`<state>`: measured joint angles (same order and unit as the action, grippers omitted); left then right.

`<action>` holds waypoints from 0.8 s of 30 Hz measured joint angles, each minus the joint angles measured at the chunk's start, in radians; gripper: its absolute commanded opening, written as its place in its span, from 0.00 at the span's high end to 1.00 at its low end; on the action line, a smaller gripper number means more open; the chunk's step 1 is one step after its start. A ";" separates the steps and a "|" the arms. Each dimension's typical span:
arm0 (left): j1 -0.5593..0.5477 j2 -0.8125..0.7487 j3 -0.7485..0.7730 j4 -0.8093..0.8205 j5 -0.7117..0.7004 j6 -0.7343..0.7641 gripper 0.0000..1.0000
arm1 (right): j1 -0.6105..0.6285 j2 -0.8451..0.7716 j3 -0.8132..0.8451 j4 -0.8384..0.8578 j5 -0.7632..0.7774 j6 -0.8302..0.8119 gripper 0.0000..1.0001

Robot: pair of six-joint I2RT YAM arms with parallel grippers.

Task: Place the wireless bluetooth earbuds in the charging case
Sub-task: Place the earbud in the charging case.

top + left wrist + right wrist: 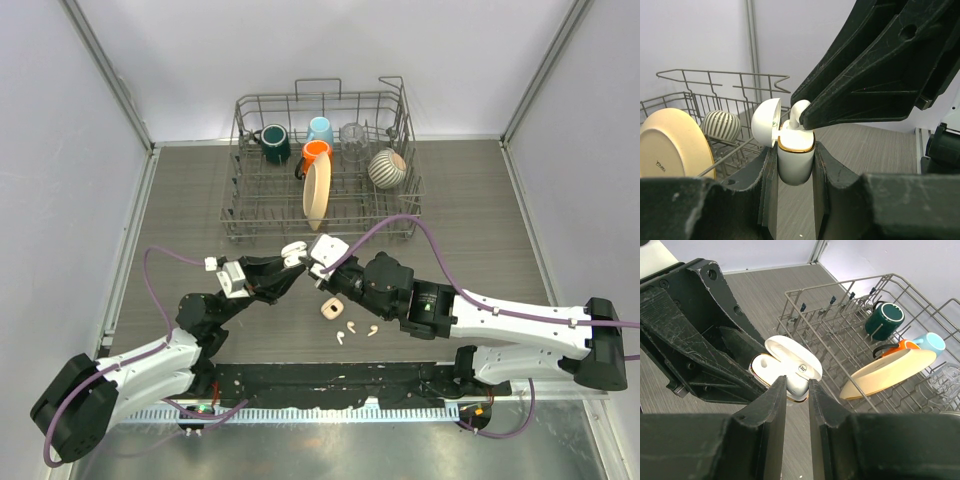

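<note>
Okay, your left gripper (794, 156) clamps the open charging case (792, 360); right gripper (797, 387) pinches an earbud (800, 108) at its mouth, probably needs seating next.

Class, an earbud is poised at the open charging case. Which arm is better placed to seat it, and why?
Right. The right gripper pinches the earbud right at the mouth of the charging case. The left gripper is occupied clamping that case's body, with the lid swung open.

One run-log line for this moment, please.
left gripper: shut on open charging case | right gripper: shut on earbud at case opening
</note>
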<state>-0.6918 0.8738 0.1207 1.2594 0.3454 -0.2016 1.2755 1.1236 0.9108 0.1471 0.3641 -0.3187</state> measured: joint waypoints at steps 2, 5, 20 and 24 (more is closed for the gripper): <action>0.000 0.000 0.000 0.000 0.000 0.000 1.00 | 0.000 0.000 0.000 -0.002 0.000 0.005 0.83; 0.000 0.000 0.000 0.000 0.003 0.000 1.00 | 0.000 0.000 0.002 -0.007 0.003 0.015 0.68; 0.000 0.001 0.000 0.025 -0.014 0.004 1.00 | 0.001 -0.101 0.011 -0.013 0.093 0.177 0.17; 0.000 -0.001 0.000 0.025 -0.018 0.008 1.00 | 0.001 -0.207 0.001 0.006 0.150 0.215 0.14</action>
<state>-0.6914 0.8726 0.1207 1.2842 0.3275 -0.1932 1.2762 0.9165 0.9115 0.1535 0.5144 -0.1040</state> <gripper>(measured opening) 0.293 0.845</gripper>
